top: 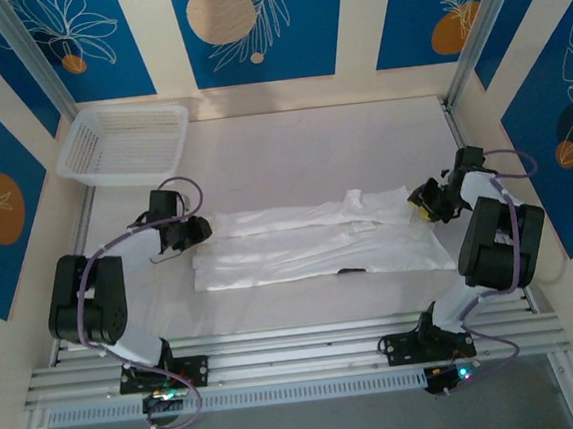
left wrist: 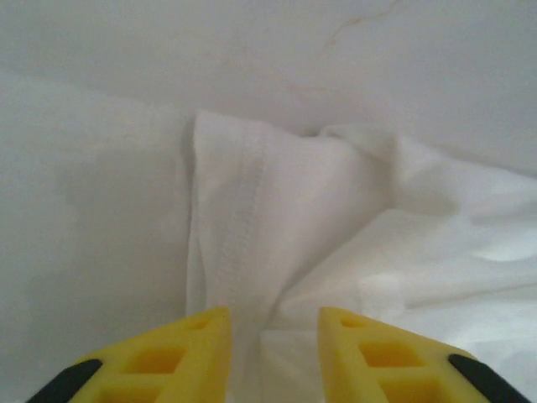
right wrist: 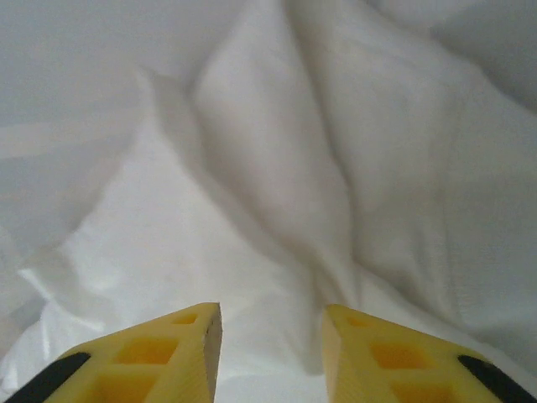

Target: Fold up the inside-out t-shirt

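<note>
Inside-out t-shirt [top: 319,242]: thin, soft white cloth, folded into a long wrinkled band across the middle of the table [top: 290,144]. Stitched hem at the left end; small dark tag [top: 350,270] at the near edge. Left gripper [top: 200,230] and right gripper [top: 421,203] at opposite ends, yellow jaws parted, clamping nothing. Bare tabletop beyond the band; white mesh basket [top: 124,140] well apart, far left corner. Contact between fingertips [left wrist: 205,332] and cloth hard to make out.
</note>
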